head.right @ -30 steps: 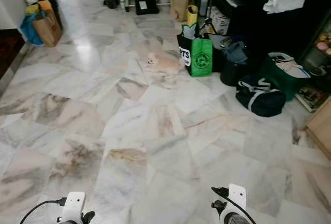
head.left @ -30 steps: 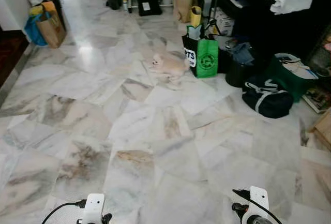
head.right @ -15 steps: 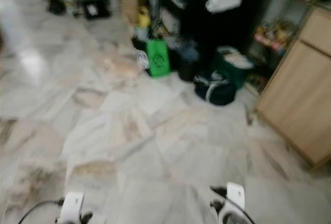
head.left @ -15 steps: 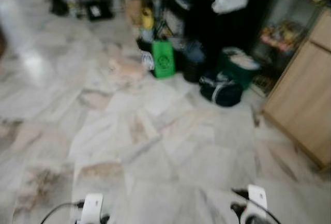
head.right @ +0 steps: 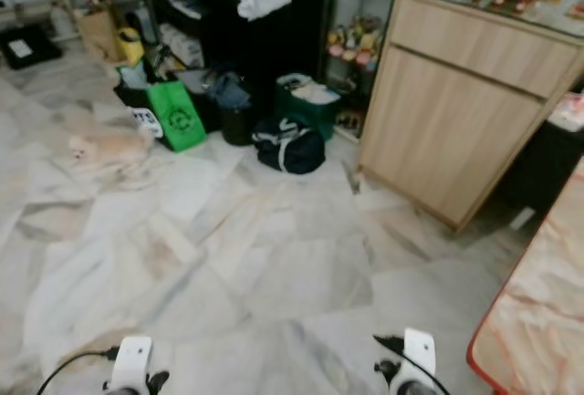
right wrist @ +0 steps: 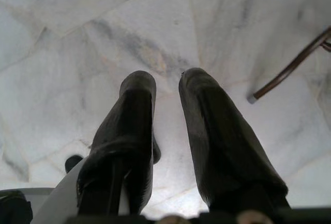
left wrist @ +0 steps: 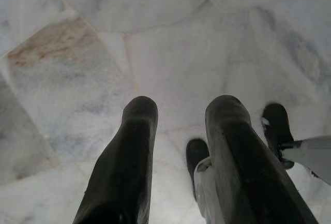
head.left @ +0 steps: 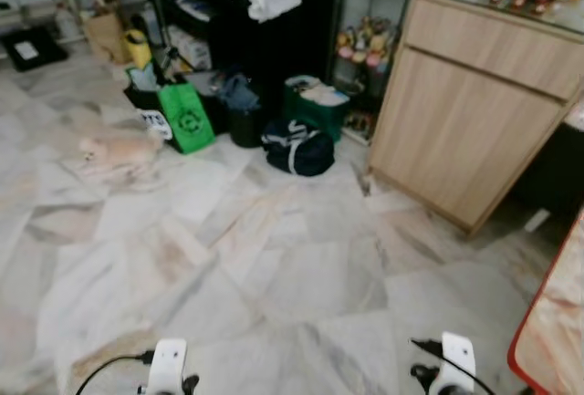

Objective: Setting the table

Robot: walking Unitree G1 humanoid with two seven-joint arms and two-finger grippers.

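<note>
Left eye view: table [head.left: 554,322] edge at right; both end effectors, left [left wrist: 181,157] and right [right wrist: 168,141], hang empty, narrowly parted, over floor [head.left: 274,267], nothing to carry yet.

Left gripper [left wrist: 181,107] and right gripper [right wrist: 166,79]: each has two long, rounded, matte black fingers. White wrist housings carry thin black cables

Grey-veined white marble floor [head.left: 274,258], green bag [head.left: 187,119], pale wooden cabinet [head.left: 474,112], red-edged table [head.right: 538,322].
</note>
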